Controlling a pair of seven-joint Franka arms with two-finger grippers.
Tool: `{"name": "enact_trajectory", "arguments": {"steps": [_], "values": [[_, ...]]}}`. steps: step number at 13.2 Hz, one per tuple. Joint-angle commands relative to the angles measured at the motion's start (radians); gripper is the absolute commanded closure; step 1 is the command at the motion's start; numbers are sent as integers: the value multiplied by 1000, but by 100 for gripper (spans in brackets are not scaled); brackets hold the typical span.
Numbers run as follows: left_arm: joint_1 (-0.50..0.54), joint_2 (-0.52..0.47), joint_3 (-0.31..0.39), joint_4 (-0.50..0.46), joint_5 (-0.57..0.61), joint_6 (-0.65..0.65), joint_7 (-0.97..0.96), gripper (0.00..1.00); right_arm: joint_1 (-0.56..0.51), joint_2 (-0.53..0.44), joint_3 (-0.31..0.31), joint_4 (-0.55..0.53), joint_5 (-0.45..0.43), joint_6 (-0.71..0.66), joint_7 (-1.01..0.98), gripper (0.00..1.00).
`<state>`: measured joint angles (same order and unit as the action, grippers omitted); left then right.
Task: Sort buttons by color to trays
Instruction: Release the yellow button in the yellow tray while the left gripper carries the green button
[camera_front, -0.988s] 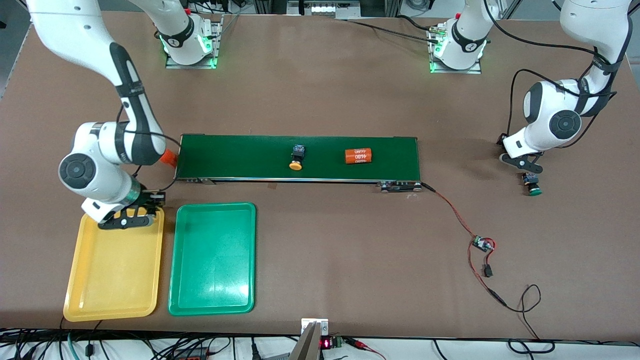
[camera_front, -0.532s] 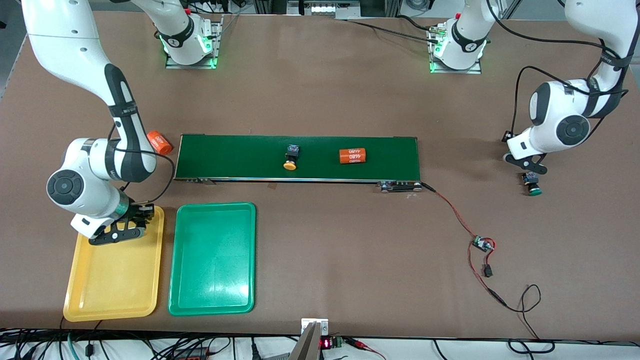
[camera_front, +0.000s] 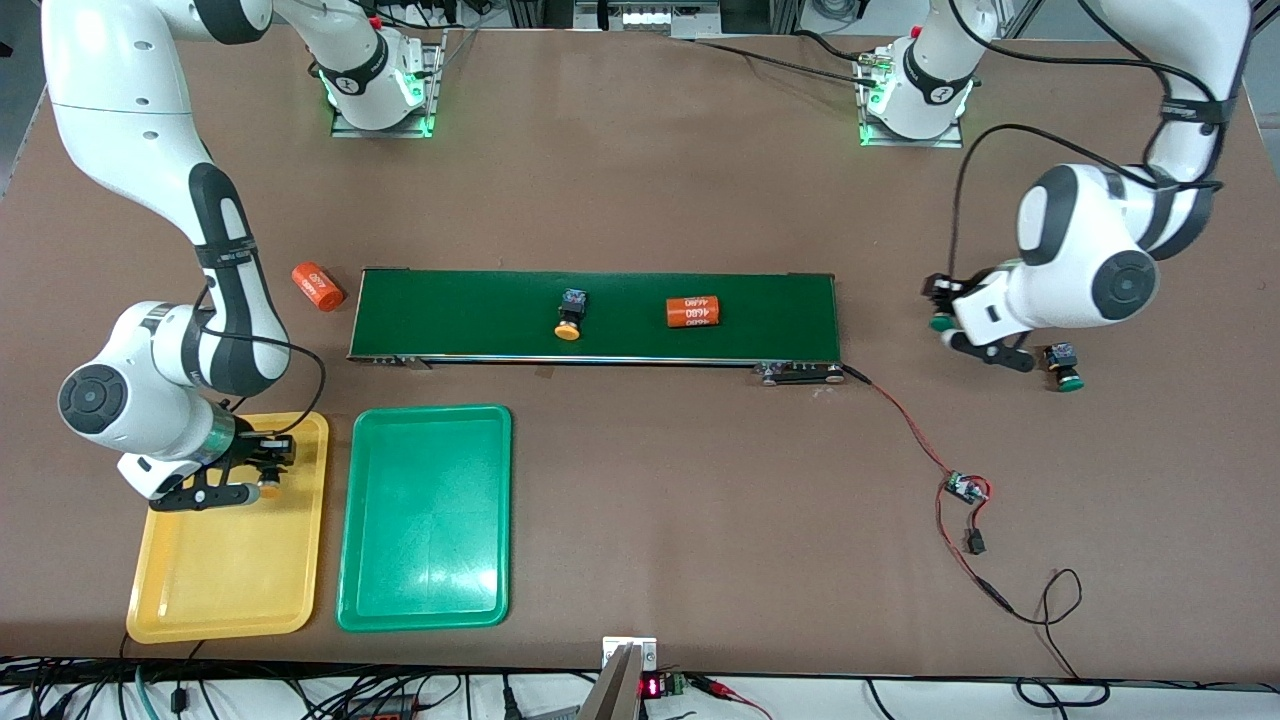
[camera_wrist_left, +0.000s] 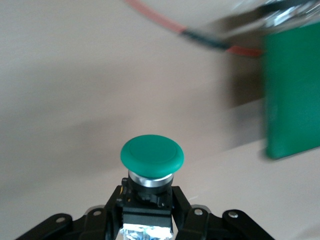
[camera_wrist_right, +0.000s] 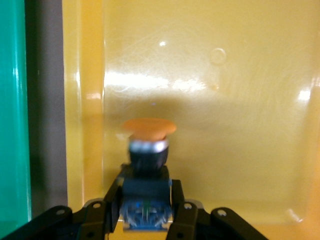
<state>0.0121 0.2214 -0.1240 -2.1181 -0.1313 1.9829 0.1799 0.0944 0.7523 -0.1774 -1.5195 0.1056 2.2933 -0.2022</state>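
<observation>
My right gripper (camera_front: 262, 466) is shut on a yellow-orange button (camera_front: 268, 487) and holds it low over the yellow tray (camera_front: 230, 570). The right wrist view shows the button's cap (camera_wrist_right: 149, 127) over the yellow tray (camera_wrist_right: 225, 100), with my right gripper (camera_wrist_right: 147, 205) clamped on its dark body. My left gripper (camera_front: 945, 306) is shut on a green button (camera_front: 940, 323) above the table, off the conveyor's end. The left wrist view shows that button (camera_wrist_left: 152, 156) in my left gripper (camera_wrist_left: 147, 212). A second green button (camera_front: 1066, 368) lies on the table. A second yellow-orange button (camera_front: 569, 316) lies on the belt. The green tray (camera_front: 425, 515) holds nothing.
The dark-green conveyor belt (camera_front: 480, 315) carries an orange cylinder (camera_front: 693, 311). Another orange cylinder (camera_front: 318, 286) lies on the table by the belt's end nearest the right arm. A red wire and small circuit board (camera_front: 963, 488) trail from the belt's end nearest the left arm.
My right gripper moved with its button along the yellow tray toward the front camera. My left gripper swung toward the belt's end, holding a green button. The belt's items shifted toward the right arm's end.
</observation>
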Motion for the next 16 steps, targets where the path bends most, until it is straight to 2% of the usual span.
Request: {"name": "enact_trajectory", "arguments": {"steps": [1, 4, 5, 7, 9, 10, 11, 12, 13, 16], "values": [[-6, 22, -115, 40, -37, -16, -197, 85, -15, 7, 18, 28, 17, -23, -3, 0], [-52, 81, -210, 50, -91, 106, -437, 84, -28, -31, 18, 22, 17, -101, -13, 0], [-79, 114, -220, 52, -91, 166, -494, 84, -19, -66, 19, 21, 20, -167, -3, 0], [-106, 148, -249, 50, -93, 243, -572, 84, 13, -138, 19, 19, 89, -309, 42, 0], [-110, 170, -264, 50, -93, 278, -593, 84, 85, -215, 19, -2, 100, -333, 137, 0], [-115, 173, -264, 50, -93, 283, -593, 76, 125, -253, 19, -33, 98, -336, 182, 0], [-115, 170, -264, 50, -93, 283, -593, 48, 157, -292, 19, -68, 97, -336, 219, 0], [-113, 156, -264, 50, -93, 274, -590, 0, 184, -315, 19, -91, 98, -336, 236, 0], [-109, 127, -264, 50, -93, 261, -588, 0, 201, -329, 19, -102, 97, -337, 257, 0], [-86, 17, -246, 78, -85, 95, -586, 0, 277, -326, 19, -103, 92, -364, 387, 0]]}}
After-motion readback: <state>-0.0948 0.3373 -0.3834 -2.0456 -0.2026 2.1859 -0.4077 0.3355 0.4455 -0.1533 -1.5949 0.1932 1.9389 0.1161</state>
